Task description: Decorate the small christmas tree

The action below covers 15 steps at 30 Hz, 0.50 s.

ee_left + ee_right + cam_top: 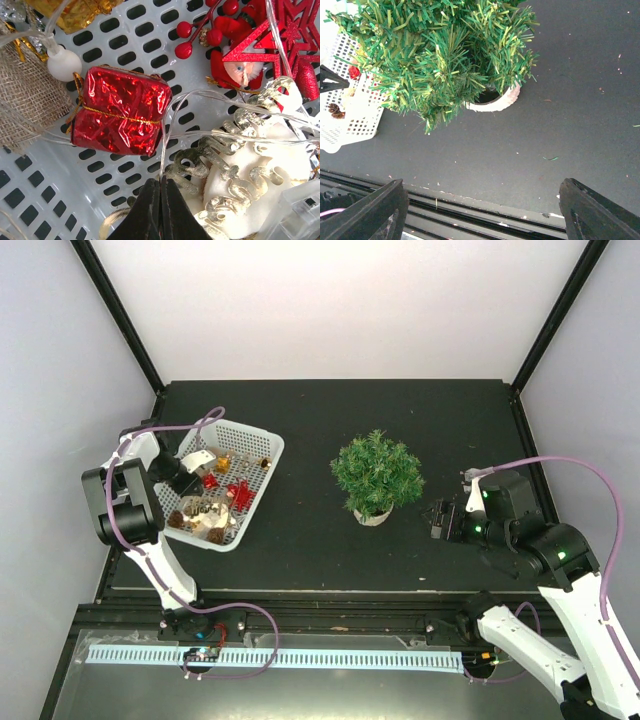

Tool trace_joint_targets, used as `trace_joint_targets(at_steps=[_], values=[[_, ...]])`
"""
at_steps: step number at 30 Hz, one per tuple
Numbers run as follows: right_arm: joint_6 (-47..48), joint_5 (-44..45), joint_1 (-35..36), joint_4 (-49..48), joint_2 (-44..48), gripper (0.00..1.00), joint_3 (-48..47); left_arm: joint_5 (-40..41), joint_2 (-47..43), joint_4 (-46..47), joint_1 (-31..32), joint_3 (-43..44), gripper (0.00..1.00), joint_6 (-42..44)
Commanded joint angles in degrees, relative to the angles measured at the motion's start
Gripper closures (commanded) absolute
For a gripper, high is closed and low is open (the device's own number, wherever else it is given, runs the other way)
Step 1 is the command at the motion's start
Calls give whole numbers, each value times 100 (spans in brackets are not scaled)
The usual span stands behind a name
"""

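The left hand (pixel 160 200) is found inside the white basket (pixel 268 443), fingers pressed together. Whether the clear wire (pixel 164 150) is caught between them cannot be told. The small christmas tree (pixel 377 472) stands mid-table (pixel 300 550), its pot (pixel 496 104) largely screened by foliage. The right hand (pixel 437 520), spread wide, is held near its right side, apart.
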<state>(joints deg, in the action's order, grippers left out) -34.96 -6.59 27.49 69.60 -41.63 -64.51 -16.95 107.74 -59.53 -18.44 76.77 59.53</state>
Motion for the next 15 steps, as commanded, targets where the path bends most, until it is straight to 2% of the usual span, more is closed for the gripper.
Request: trace_joint_targets(at_steps=[1, 7, 15], values=[[-76, -64, -34, -102, -5, 17, -18, 14, -32, 63, -82, 42, 98, 72], [-107, -46, -35, -75, 61, 17, -30, -259, -455, -385, -105, 355, 98, 85], [113, 31, -33, 115, 72, 16, -377, -947, -1193, -1543, -94, 1002, 98, 107]])
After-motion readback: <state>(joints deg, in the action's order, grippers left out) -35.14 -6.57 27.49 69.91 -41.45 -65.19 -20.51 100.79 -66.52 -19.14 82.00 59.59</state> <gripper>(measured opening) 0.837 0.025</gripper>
